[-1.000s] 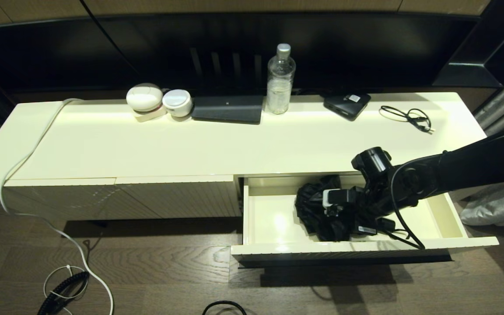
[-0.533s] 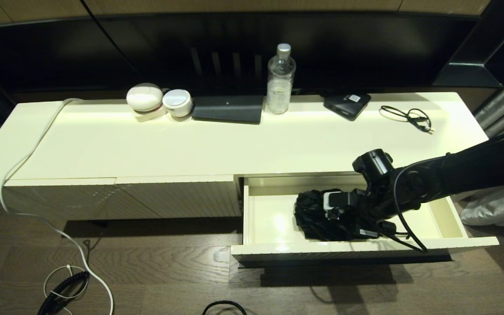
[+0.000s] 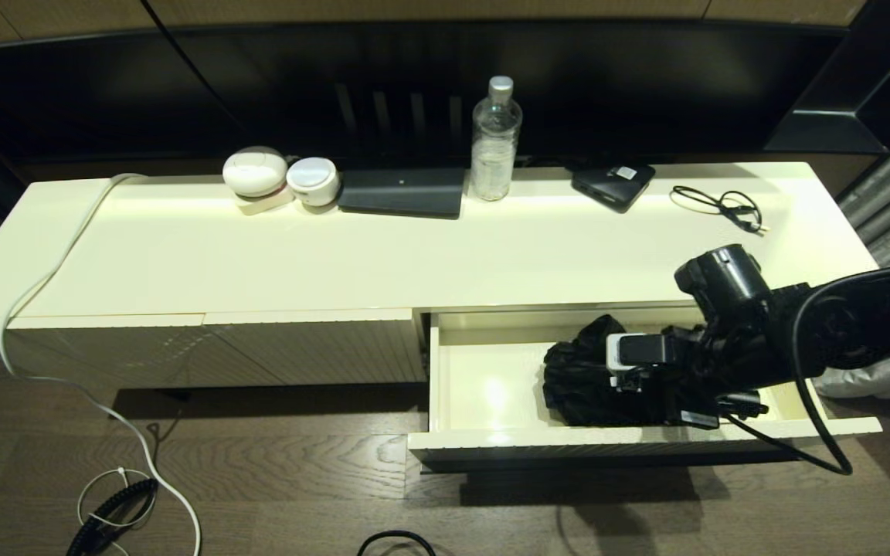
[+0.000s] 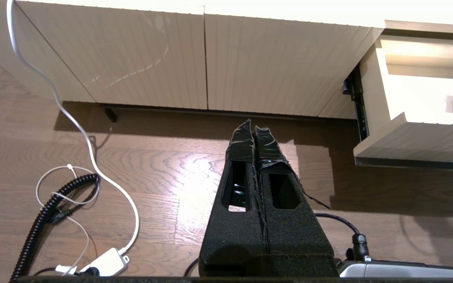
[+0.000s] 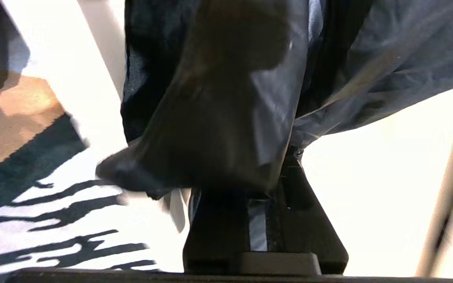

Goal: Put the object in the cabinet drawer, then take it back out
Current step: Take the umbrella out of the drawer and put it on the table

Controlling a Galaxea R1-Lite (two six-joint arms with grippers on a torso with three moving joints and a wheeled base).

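Observation:
The cabinet drawer [image 3: 491,439] stands pulled open at the right of the low cream cabinet. Inside it is the black folding umbrella [image 3: 572,374], its loose fabric bunched toward the drawer's middle. My right gripper [image 3: 634,386] reaches into the drawer from the right and is shut on the umbrella. In the right wrist view the glossy fabric [image 5: 226,98] drapes over the right gripper [image 5: 258,204], a strip of it pinched between the narrow jaws; the fingertips are hidden. My left gripper [image 4: 255,131] hangs shut and empty over the wooden floor, left of the drawer [image 4: 403,137].
On the cabinet top stand a clear bottle [image 3: 495,139], a flat black box [image 3: 613,185], a thin cable loop [image 3: 719,205], a dark slab [image 3: 402,193] and two white round items [image 3: 256,171]. Closed ribbed panels [image 3: 314,347] lie left of the drawer. Cables [image 3: 66,371] trail on the floor.
My right gripper has closed on the umbrella and the arm has drawn back to the right, pulling the umbrella rightward in the drawer. The left arm has not moved.

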